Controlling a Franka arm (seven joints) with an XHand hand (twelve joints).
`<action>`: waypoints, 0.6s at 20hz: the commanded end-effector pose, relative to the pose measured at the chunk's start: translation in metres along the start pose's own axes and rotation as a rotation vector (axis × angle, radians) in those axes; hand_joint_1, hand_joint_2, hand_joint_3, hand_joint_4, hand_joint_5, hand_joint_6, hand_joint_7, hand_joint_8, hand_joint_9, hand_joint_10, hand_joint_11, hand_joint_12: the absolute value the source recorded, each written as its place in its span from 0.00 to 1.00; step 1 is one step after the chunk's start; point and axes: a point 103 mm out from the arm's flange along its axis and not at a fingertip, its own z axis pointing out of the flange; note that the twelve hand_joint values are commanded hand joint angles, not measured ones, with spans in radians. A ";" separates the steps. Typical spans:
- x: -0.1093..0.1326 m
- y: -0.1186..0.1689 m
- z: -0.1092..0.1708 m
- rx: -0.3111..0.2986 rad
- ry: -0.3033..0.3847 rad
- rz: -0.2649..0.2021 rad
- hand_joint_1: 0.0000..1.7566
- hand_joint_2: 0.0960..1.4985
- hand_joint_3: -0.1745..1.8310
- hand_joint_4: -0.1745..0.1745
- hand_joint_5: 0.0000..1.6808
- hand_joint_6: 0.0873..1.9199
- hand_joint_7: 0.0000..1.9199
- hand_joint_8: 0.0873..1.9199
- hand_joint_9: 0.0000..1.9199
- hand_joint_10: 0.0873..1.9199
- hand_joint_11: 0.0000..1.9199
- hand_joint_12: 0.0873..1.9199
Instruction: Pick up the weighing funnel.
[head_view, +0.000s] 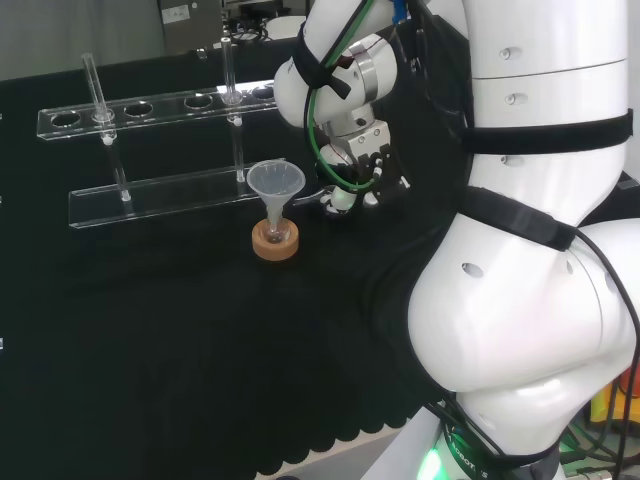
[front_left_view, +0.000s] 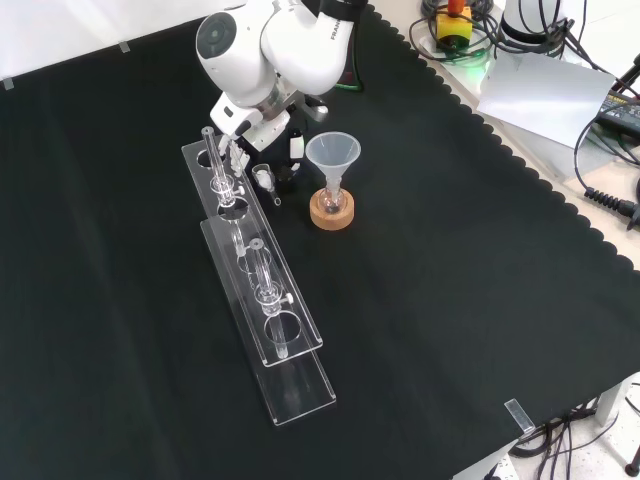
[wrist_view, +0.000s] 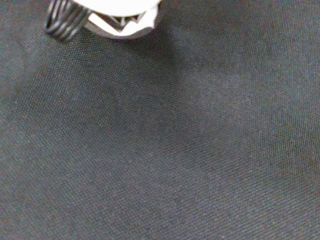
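A small clear piece with a short stem, the weighing funnel (front_left_view: 266, 181), lies on the black cloth between the rack and the big funnel. The hand (head_view: 356, 168) hangs low over the cloth just right of the big funnel in the head view. In the front view the hand (front_left_view: 290, 150) sits under the arm's white link, right beside the weighing funnel. Whether it touches or holds that piece is hidden. The wrist view has a blurred part of the hand (wrist_view: 117, 15) over bare cloth seen from close up.
The big funnel (head_view: 276, 184) stands mouth up in a small flask on a cork ring (head_view: 275, 243). A long clear rack (front_left_view: 262, 290) with two test tubes (head_view: 95, 85) runs along the cloth beside the hand. The cloth's scalloped edge (front_left_view: 520, 160) lies at the front view's right.
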 end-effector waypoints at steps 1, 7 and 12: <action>-0.003 0.000 0.001 0.000 -0.004 -0.002 0.51 0.39 0.40 0.36 0.35 0.35 0.37 0.37 0.47 0.23 0.28 0.64; 0.003 0.002 -0.001 -0.001 -0.042 0.004 0.58 0.55 0.28 0.91 0.60 0.45 0.40 0.35 0.50 0.22 0.30 0.64; -0.001 0.001 0.000 0.001 -0.051 0.008 0.60 0.54 0.32 1.00 0.63 0.48 0.43 0.32 0.53 0.20 0.32 0.62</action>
